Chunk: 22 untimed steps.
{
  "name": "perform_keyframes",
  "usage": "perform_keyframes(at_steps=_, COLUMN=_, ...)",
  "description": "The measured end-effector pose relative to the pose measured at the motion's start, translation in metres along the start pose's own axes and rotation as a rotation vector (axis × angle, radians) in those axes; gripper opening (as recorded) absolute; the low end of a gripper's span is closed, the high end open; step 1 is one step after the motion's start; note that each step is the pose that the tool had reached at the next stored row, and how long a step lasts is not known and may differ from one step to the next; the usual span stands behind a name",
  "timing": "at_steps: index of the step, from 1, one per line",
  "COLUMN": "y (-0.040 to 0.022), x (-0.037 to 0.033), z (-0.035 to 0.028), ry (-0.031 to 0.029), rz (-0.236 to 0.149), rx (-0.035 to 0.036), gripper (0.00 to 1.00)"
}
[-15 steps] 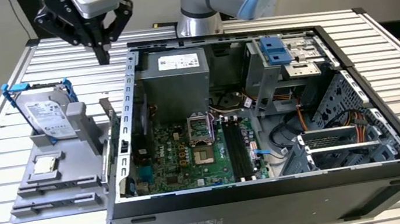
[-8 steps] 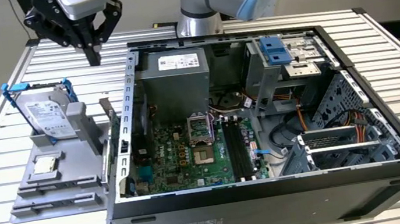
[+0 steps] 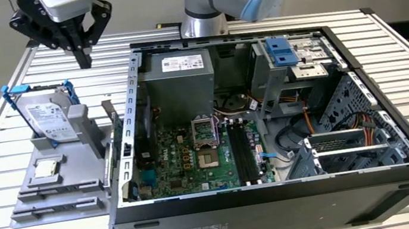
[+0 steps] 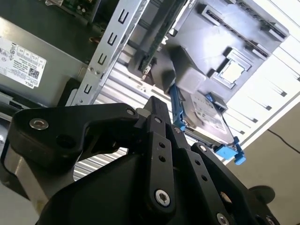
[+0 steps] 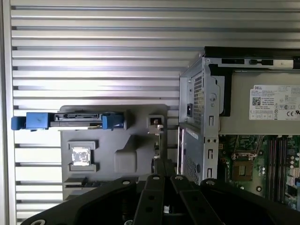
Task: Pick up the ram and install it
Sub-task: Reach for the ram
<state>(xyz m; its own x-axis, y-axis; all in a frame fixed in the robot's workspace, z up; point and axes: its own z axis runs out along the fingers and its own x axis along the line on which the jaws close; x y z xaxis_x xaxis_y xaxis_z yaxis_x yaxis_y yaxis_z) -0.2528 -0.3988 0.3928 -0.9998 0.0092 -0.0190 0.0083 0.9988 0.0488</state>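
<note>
The ram [image 3: 110, 124] stands on edge in a slot of the grey holder [image 3: 63, 188], at the front. In the first wrist view an expansion card next to the case [image 5: 157, 145] appears edge-on as a thin line, and in the second wrist view the card [image 4: 161, 35] is a dark greenish strip. My gripper [image 3: 85, 62] hangs above the table behind the holder, fingers pointing down and pressed together with nothing between them. Its tips [image 5: 164, 163] are well above the table. The gripper [image 4: 157, 105] is also in the second wrist view.
A silver hard drive in a blue bracket [image 3: 48, 115] stands upright on the holder, with a small square processor [image 3: 46, 168] lying flat in front of it. Inside the case are the motherboard's black memory slots [image 3: 242, 151] and a grey power supply [image 3: 179, 79]. The case wall [image 3: 132, 100] runs beside the expansion card.
</note>
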Motion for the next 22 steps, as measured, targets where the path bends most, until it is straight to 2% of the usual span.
perform_keyframes(at_steps=22, y=-0.0004, x=0.0510, z=-0.0010, ry=0.0005, rz=-0.010, rx=-0.0002, gripper=0.00)
